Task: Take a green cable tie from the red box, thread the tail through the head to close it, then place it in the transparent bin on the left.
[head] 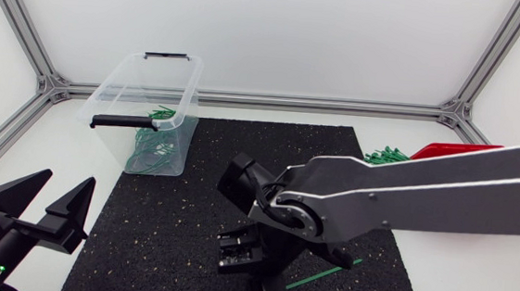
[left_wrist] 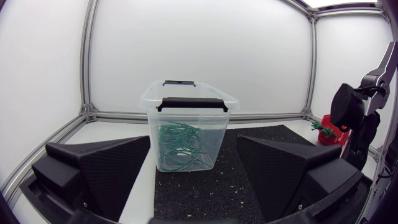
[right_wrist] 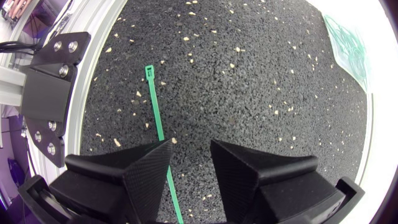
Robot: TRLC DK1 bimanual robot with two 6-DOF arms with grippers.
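Observation:
A green cable tie point(right_wrist: 155, 112) lies flat on the black mat point(right_wrist: 249, 81), its head ahead of my right gripper point(right_wrist: 191, 146). That gripper hangs just above the mat, open, and the tie's tail runs past the inner side of one fingertip without being gripped. From above, the right gripper point(head: 267, 286) is near the mat's front edge, with the tie point(head: 324, 276) showing beside it. The transparent bin point(head: 147, 109) at the back left holds several closed green ties. The red box point(head: 455, 152) with green ties point(head: 387, 156) is at the far right. My left gripper point(head: 41, 207) rests open and empty at the front left, facing the bin point(left_wrist: 189, 130).
The black mat point(head: 178, 241) covers the table's middle. My right arm point(left_wrist: 357, 118) reaches across from the right, over the mat's front half. The aluminium frame rail point(right_wrist: 53, 93) runs close beside the right gripper at the table's front edge.

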